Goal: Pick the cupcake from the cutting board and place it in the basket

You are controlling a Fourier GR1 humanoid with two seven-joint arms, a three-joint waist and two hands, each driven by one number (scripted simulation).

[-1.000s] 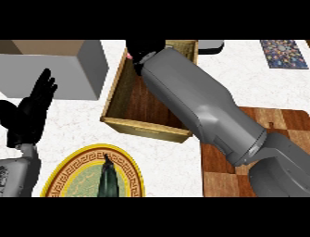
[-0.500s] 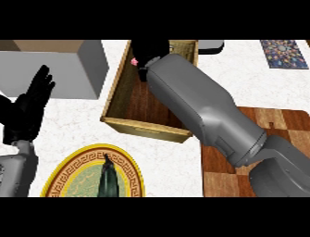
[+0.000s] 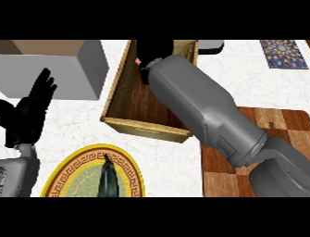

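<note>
White counter: right robot hand (image 3: pixel 154 51) holds pink cupcake (image 3: pixel 139 60) over basket (image 3: pixel 144 126).

Basket (image 3: pixel 142 126) pale wood; cutting board (image 3: pixel 287 125) dark checkered wood; counter (image 3: pixel 253 88) white, marbled; plate (image 3: pixel 127 162) glossy.

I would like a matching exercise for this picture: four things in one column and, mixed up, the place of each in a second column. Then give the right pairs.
Things:
1. left hand
2. right hand
3. plate
4. cutting board

Places:
A. over the inside of the wooden basket
B. at the view's lower right, under the right forearm
C. at the view's left edge, open, fingers up
D. on the counter, below the basket's near wall

Pairs: 1-C, 2-A, 3-D, 4-B
</note>
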